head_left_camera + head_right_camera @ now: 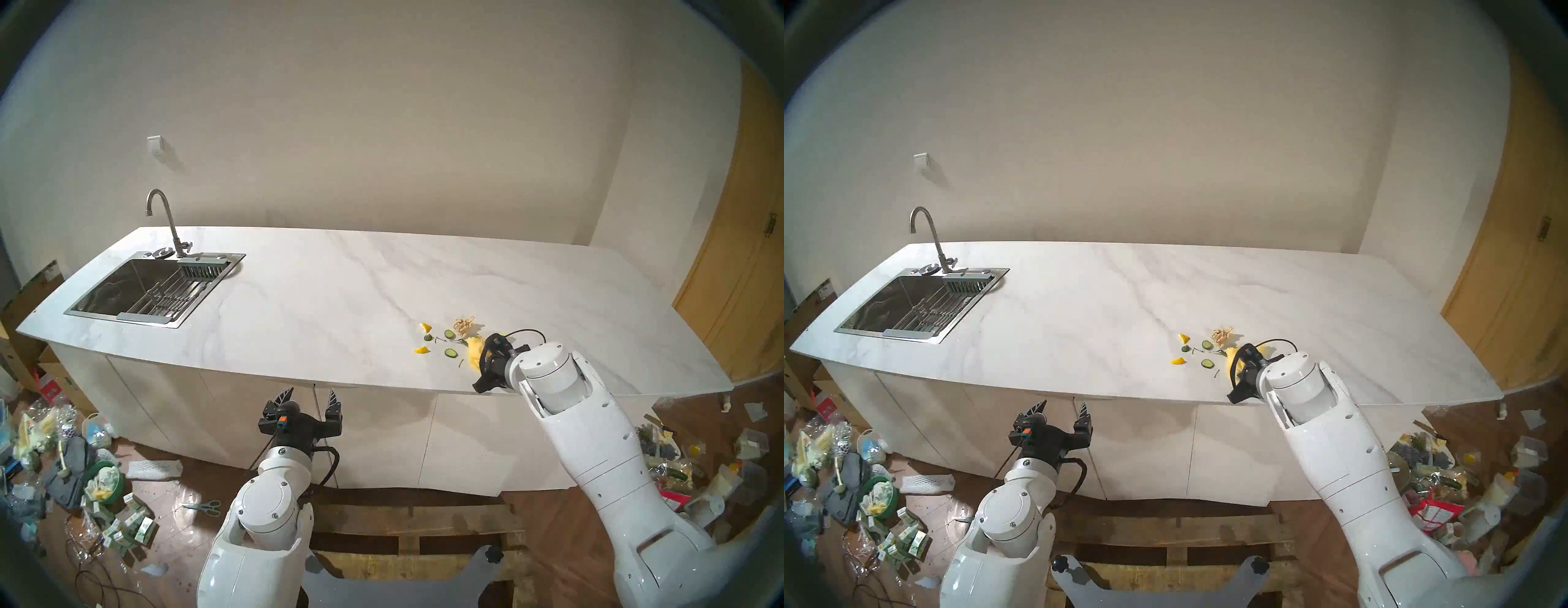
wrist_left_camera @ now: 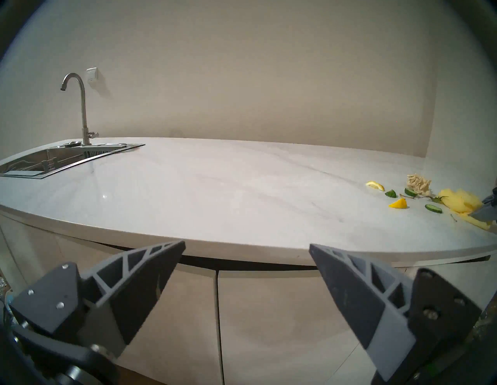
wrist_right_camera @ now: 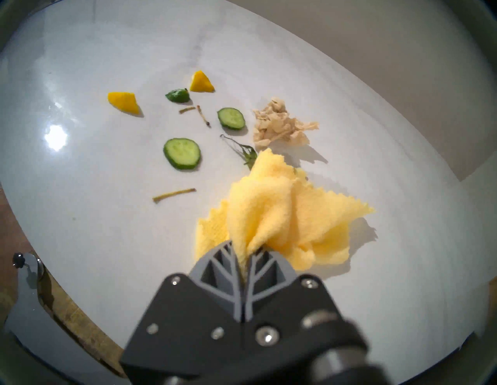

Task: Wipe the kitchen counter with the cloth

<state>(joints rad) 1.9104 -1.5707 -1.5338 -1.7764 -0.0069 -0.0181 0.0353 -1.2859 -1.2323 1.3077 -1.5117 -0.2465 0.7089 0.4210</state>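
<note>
The white marble-look kitchen counter (image 1: 339, 297) runs across the head views, with a steel sink (image 1: 127, 288) at its left end. The yellow cloth (image 3: 282, 215) lies bunched on the counter near the front right edge; it also shows in the head view (image 1: 474, 352). My right gripper (image 3: 243, 255) is shut on the cloth's near fold, low over the counter (image 3: 80, 174). My left gripper (image 1: 312, 397) is open and empty, held in front of the white cabinet fronts below the counter edge.
Just left of the cloth lie cucumber slices (image 3: 182, 153), yellow-orange fruit wedges (image 3: 123, 101), small stems and a beige heap of shreds (image 3: 279, 123). The faucet (image 1: 163, 216) stands behind the sink. Clutter covers the floor on both sides.
</note>
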